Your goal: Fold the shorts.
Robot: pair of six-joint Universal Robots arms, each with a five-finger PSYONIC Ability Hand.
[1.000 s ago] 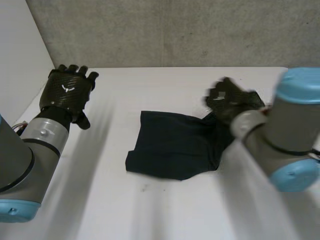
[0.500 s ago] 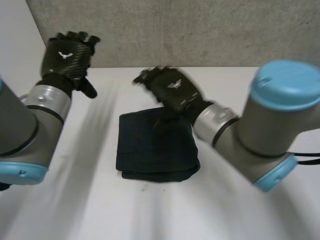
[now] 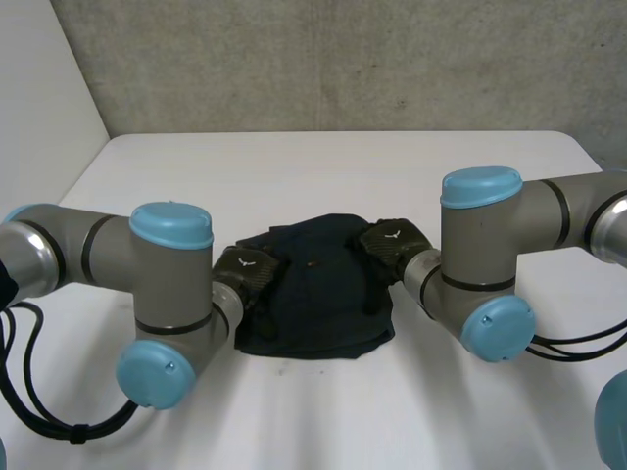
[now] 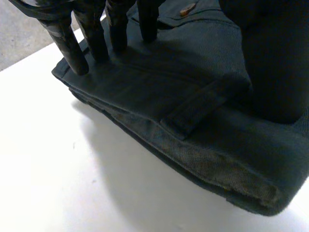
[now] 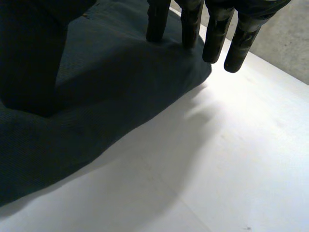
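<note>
Now both arms have swung down: the left hand (image 3: pixel 247 274) and right hand (image 3: pixel 389 245) press straight, relaxed fingers onto opposite edges of the dark shorts (image 3: pixel 313 304), folded mid-tabletop (image 3: pixel 323 176). Seemingly they are flattening a finished fold.

The grey-jointed, light-blue-capped left arm (image 3: pixel 98 257) bends in across the robot's front, its black left hand (image 3: pixel 250 271) low and palm down. Its fingers (image 4: pixel 67 48) are straight, tips pressed downward. The matching right arm (image 3: pixel 509 220) mirrors it, and the black right hand (image 3: pixel 387 242) lies flat, fingers (image 5: pixel 157 19) straight, thumb spread aside.
</note>
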